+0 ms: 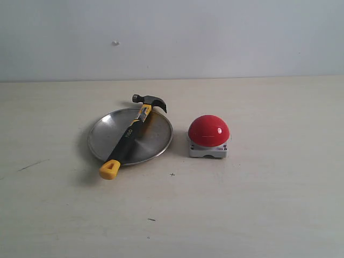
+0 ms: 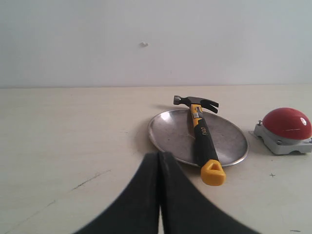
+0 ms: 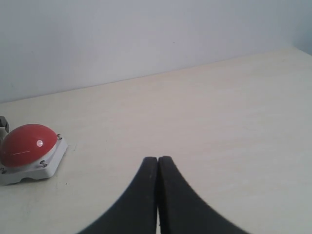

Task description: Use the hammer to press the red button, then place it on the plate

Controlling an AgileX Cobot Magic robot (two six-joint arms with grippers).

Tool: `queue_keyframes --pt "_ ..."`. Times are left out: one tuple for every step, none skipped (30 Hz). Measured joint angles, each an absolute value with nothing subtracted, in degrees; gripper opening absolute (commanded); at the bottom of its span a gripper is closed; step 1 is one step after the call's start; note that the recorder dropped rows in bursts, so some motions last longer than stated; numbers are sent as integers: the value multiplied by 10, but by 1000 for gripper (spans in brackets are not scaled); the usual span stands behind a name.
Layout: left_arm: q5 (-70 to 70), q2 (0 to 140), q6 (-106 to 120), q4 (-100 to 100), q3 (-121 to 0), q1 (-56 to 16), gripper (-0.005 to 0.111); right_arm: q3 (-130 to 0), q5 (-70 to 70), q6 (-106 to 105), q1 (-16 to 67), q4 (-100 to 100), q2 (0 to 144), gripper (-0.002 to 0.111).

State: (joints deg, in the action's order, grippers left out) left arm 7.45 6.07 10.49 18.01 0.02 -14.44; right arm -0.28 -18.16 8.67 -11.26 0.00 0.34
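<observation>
The hammer (image 1: 130,134) lies across the steel plate (image 1: 102,137). Its dark head hangs past the plate's far rim and its yellow end cap sticks out over the near rim. In the left wrist view the hammer (image 2: 202,136) and plate (image 2: 170,134) lie ahead of my left gripper (image 2: 159,155), which is shut on nothing and well short of them. The red button (image 1: 208,130) sits on its grey base to the right of the plate, untouched. My right gripper (image 3: 158,159) is shut and empty, with the red button (image 3: 27,144) off to one side. Neither gripper shows in the exterior view.
The pale wooden table (image 1: 269,204) runs back to a plain white wall (image 1: 215,37). A thin dark scratch (image 1: 32,164) marks the table to the left of the plate, and a few small specks lie near the front.
</observation>
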Motion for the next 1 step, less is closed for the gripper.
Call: queue_keyframes --pt "75 61 105 180 0 -144 0 -3 -182 87 -113 0 3 0"
